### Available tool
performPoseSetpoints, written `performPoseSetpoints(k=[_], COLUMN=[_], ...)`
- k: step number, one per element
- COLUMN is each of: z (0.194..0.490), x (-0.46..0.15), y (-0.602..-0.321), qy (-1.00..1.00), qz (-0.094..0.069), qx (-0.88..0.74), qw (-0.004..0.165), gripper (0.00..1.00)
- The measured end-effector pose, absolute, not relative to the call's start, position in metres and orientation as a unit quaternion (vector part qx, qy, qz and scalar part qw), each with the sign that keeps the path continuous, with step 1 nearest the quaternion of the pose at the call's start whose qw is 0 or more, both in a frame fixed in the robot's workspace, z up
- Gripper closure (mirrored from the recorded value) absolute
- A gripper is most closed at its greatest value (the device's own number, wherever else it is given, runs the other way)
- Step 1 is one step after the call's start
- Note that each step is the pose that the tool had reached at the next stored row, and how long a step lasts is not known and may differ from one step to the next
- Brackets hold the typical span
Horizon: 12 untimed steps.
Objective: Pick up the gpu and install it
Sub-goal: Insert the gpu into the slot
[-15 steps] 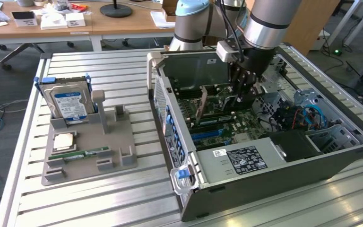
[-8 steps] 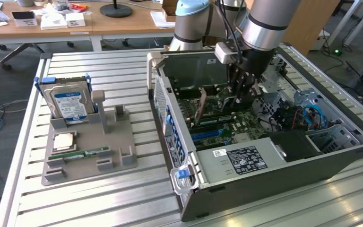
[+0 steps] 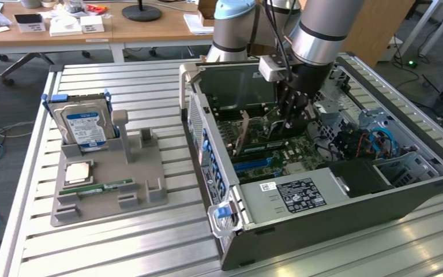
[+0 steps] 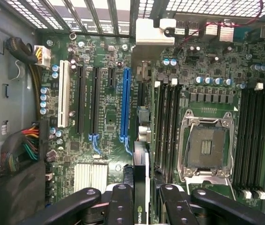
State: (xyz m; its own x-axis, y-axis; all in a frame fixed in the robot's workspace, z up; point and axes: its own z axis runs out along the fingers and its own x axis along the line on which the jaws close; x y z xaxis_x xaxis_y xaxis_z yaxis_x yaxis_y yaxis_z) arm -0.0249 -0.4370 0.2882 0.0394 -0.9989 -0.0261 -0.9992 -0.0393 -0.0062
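The robot's grey arm reaches down into the dark grey metal computer case [image 3: 337,213], which lies open on its side on the slatted aluminium table [image 3: 113,248]. Its black gripper [image 3: 289,118] hangs over the green motherboard [image 4: 104,117], about midway along the case.

In the wrist view the gripper [image 4: 144,213] has its black fingers [image 4: 122,206] drawn in narrow, pinching the gpu [image 4: 140,187], a thin dark card seen edge-on with a green logo on its top edge. The card stands upright on its long edge. Its long axis runs from the fingers straight towards the perforated wall of the case, and its pale metal bracket [image 4: 153,30] sits at that far end against the grille. It stands just beside the long blue slot [image 4: 125,103] and parallel to it, between that slot and the bank of black memory slots by the silver processor socket [image 4: 206,147]. I cannot tell whether its lower edge touches the board.

From the exterior view the gpu [image 3: 246,131] stands inside the case and runs from the gripper out to the exterior view's left, towards the wall with the blue clips.

Well apart from the case, on the exterior view's left, a flat grey plastic holder tray [image 3: 141,173] rests on the table. It carries the silver hard drive with a blue label [image 3: 83,127] standing upright at its far end. The small square processor chip [image 3: 78,172] and the narrow green memory stick [image 3: 106,187] lie nearer.
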Motion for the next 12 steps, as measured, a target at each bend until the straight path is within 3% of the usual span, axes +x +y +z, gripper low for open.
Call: performPoseSetpoints(k=[12], z=[0.2861], x=[-0.0277], y=[-0.4390], qy=[0.691], qz=[0.005], qx=[-0.723], qw=[0.013], gripper=[0.74])
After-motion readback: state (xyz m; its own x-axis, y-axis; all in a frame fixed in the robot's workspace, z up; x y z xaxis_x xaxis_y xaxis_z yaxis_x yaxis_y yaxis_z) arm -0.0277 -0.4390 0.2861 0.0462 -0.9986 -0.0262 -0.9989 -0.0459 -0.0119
